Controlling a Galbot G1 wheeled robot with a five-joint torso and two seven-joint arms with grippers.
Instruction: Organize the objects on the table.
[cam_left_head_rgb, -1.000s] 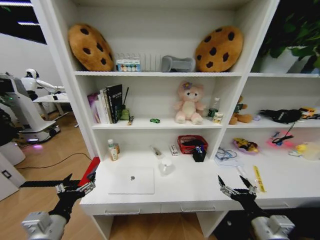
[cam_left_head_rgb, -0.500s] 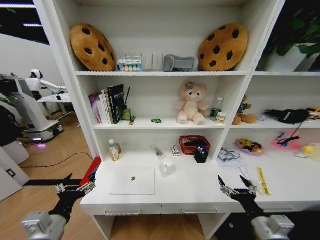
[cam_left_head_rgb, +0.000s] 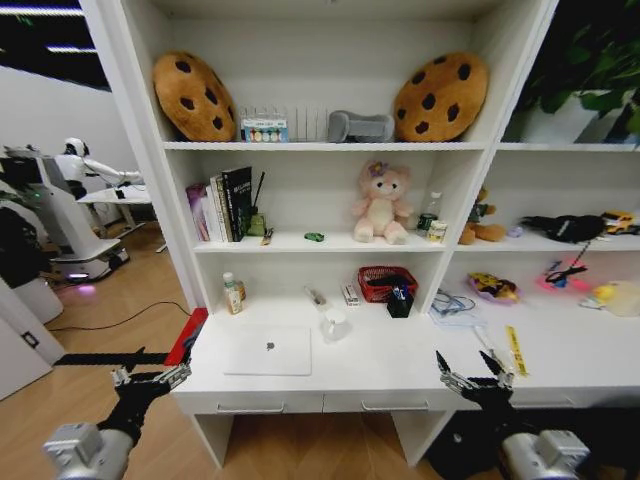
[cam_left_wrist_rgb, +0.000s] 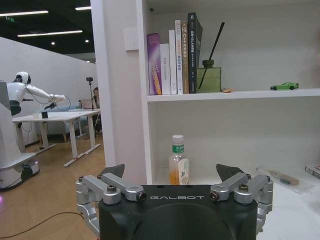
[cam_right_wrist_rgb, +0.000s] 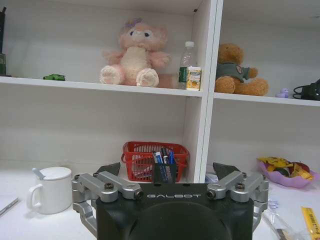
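A silver laptop (cam_left_head_rgb: 268, 350) lies shut on the white table (cam_left_head_rgb: 400, 372), near its left end. Behind it stand a small bottle (cam_left_head_rgb: 232, 294) (cam_left_wrist_rgb: 177, 160), a white mug (cam_left_head_rgb: 335, 324) (cam_right_wrist_rgb: 50, 189) and a black holder of pens (cam_left_head_rgb: 400, 300) (cam_right_wrist_rgb: 164, 167) in front of a red basket (cam_left_head_rgb: 386, 284) (cam_right_wrist_rgb: 145, 155). A tiny green toy car (cam_left_head_rgb: 314, 237) (cam_left_wrist_rgb: 284, 86) (cam_right_wrist_rgb: 54, 77) sits on the shelf above. My left gripper (cam_left_head_rgb: 150, 378) (cam_left_wrist_rgb: 172, 172) hangs open off the table's front left corner. My right gripper (cam_left_head_rgb: 473, 378) (cam_right_wrist_rgb: 166, 170) is open at the front edge, farther right. Both hold nothing.
Tall white shelving holds cookie cushions (cam_left_head_rgb: 188, 95), books (cam_left_head_rgb: 225, 205), a pink plush bear (cam_left_head_rgb: 380, 205) and a brown one (cam_left_head_rgb: 482, 225). A yellow strip (cam_left_head_rgb: 516, 350), cables and a snack bowl (cam_left_head_rgb: 492, 290) lie on the right of the table. Another robot (cam_left_head_rgb: 60, 215) stands far left.
The whole picture has shifted a little to the right, so the camera has moved. Both grippers stay open and in the same place in the view.
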